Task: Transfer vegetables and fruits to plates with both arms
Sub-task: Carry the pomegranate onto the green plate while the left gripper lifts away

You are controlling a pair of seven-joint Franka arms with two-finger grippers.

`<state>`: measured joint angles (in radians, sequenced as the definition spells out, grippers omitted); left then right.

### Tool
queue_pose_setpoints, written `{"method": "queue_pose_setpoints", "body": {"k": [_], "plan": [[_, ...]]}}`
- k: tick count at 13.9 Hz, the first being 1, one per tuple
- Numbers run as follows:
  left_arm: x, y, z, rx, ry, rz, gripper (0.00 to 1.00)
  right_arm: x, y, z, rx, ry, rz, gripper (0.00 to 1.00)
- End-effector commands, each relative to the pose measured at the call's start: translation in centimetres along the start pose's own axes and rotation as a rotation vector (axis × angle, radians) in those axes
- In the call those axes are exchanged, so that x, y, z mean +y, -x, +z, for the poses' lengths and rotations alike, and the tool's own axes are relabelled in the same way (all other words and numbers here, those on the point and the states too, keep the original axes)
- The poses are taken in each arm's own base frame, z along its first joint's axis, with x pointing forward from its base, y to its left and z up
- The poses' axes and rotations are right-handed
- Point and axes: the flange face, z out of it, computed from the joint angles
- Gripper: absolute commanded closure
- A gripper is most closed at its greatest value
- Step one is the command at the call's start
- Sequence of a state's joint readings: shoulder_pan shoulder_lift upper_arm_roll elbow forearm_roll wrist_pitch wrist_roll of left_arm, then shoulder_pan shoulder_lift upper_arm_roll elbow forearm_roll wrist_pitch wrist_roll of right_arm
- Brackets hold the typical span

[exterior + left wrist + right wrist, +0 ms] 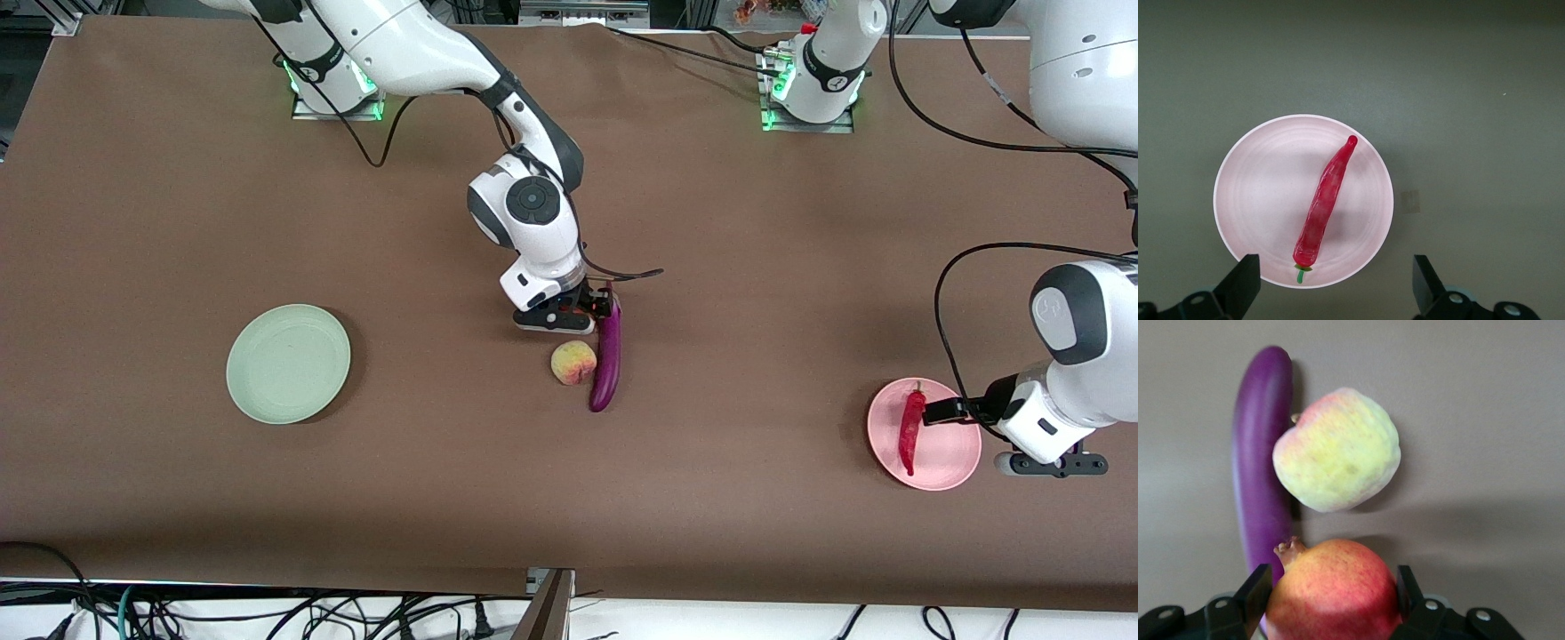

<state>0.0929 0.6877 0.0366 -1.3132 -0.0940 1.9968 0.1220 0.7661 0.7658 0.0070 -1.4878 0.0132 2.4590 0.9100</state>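
Nearest the front camera lies the round, matte pale pink plate (pixel 942 467), toward the left arm's end of the table, and on it we see the thin red chili pepper (pixel 910 430) with its small green stem. Our black two-finger left gripper (pixel 1335 283) hangs over that plate with its jaws released and wide apart; in the left wrist view the pepper (pixel 1323 207) lies across the plate (pixel 1251 193) with its stem end between the two fingers (pixel 1241 283) but below them, touched by neither.

Near the middle of the table our black two-finger right gripper (pixel 1331 593) is clenched on the small round red fruit with a yellow-orange blush (pixel 1335 590), one finger (pixel 1258 593) on each flank of it. From the front we catch only a sliver of red at the gripper (pixel 582 307), so whether the fruit rests on the brown table (pixel 711 222) or is just off it we cannot tell.

Just past the fingertips sits the pale yellow-green, pink-blushed fruit like a peach (pixel 573 363). Beside it, and running alongside the gripped fruit as well, lies the long, slender, glossy purple eggplant (pixel 607 358); in the right wrist view it appears to touch the peach-like fruit (pixel 1338 450).

Toward the right arm's end sits the round, matte pale mint green plate (pixel 288 364), well apart from both grippers.
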Motion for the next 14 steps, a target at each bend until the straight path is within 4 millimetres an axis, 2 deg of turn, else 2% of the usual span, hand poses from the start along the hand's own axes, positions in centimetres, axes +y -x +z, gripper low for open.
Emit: {"method": "queue_pose_setpoints", "body": {"k": [1,3,5,7,8,11,13,14], "plan": [[0.9,0.2,-0.4,-0.004,0.008,-0.031,0.0,1.6,-2.7,-4.6,-0.002,0.033,0.011,0.47],[2.7,0.1,-0.1,-0.007,0.009,-0.022,0.0,3.9,-5.2,-7.2,-0.025,0.061,-0.012,0.48],[2.9,0.1,-0.1,-0.007,0.009,-0.031,0.0,7.8,-8.7,-9.9,-0.068,0.088,-0.069,0.47],[2.8,0.1,-0.1,-0.009,0.006,-0.032,0.0,11.2,-11.2,-11.8,-0.126,0.066,-0.11,0.48],[2.9,0.2,-0.7,-0.012,0.008,-0.03,0.0,13.8,-13.0,-12.8,-0.147,0.068,-0.129,0.48],[4.1,1.8,-6.2,-0.047,0.022,-0.014,0.0,22.7,-17.9,-14.4,-0.199,0.074,-0.195,0.48],[6.3,2.9,-10.1,-0.037,0.037,0.012,0.0,27.9,-20.2,-15.3,-0.222,0.054,-0.212,0.48],[7.3,3.5,-10.9,-0.056,0.044,0.002,0.0,30.2,-21.1,-15.5,-0.223,0.054,-0.24,0.48]]}}
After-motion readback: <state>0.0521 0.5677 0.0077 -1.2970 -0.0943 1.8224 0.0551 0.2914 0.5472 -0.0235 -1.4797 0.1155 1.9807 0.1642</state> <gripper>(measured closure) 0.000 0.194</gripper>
